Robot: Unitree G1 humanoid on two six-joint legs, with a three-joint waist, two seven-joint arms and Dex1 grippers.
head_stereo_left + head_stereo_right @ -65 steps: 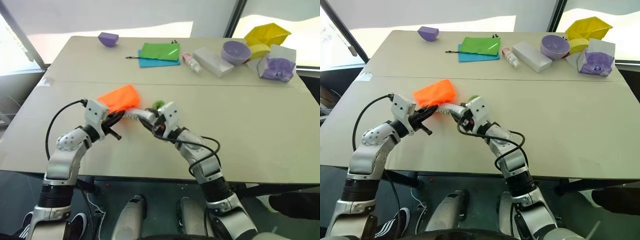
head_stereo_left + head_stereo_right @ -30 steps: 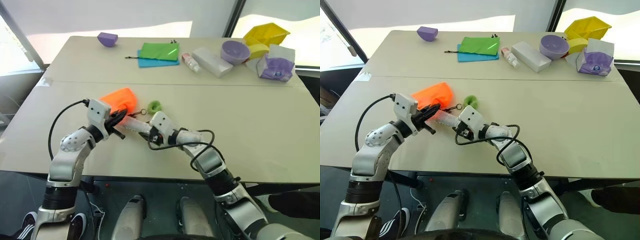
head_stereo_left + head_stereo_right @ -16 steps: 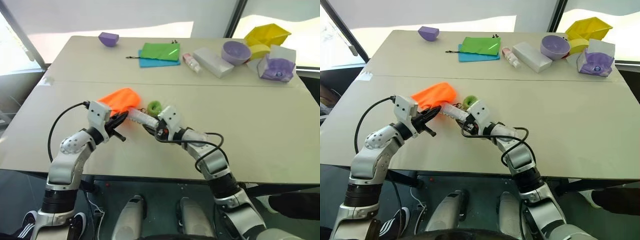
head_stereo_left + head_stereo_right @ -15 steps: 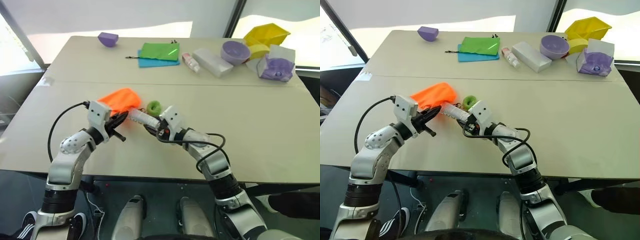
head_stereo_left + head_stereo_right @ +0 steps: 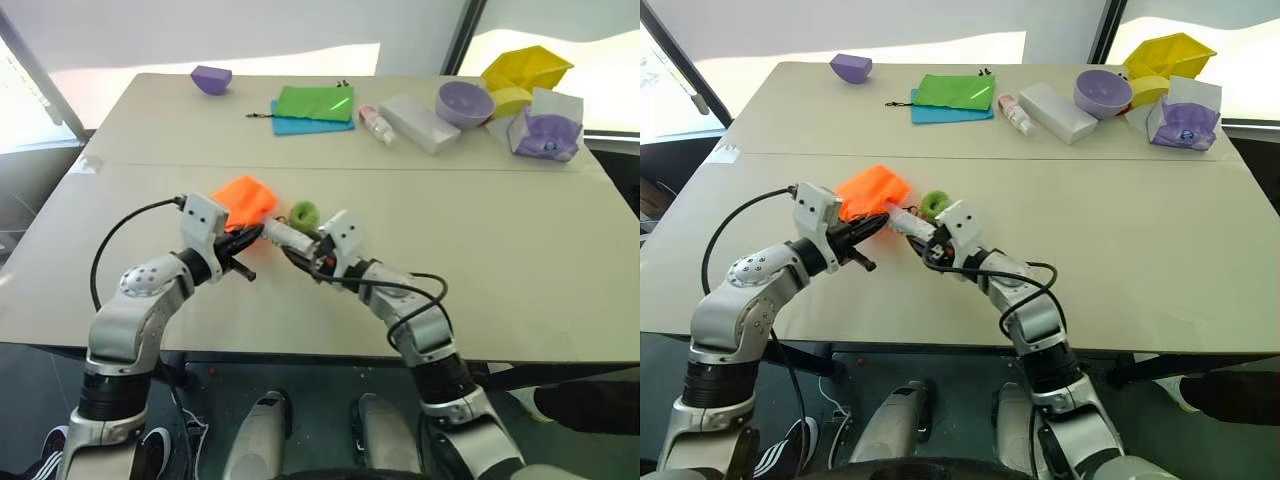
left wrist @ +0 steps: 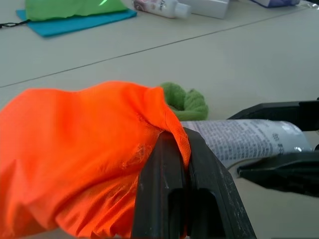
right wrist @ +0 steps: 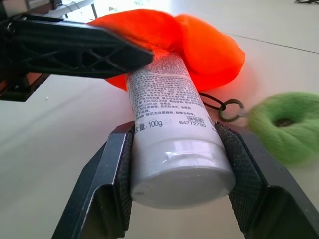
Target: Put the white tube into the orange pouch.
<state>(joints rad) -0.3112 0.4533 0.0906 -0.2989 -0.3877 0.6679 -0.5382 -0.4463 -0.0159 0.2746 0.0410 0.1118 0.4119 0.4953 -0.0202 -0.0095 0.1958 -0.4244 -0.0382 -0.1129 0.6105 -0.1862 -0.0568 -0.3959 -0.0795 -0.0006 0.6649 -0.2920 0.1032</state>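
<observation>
The right gripper [image 7: 174,149] clamps the tube [image 7: 167,119] at its cap end, its crimped end at the pouch [image 6: 75,149] mouth. The left gripper [image 6: 174,164] is pinched together on the pouch rim. The tube should go straight along its axis, rim lifted. The table [image 5: 520,250] lies pale beside bright windows.
</observation>
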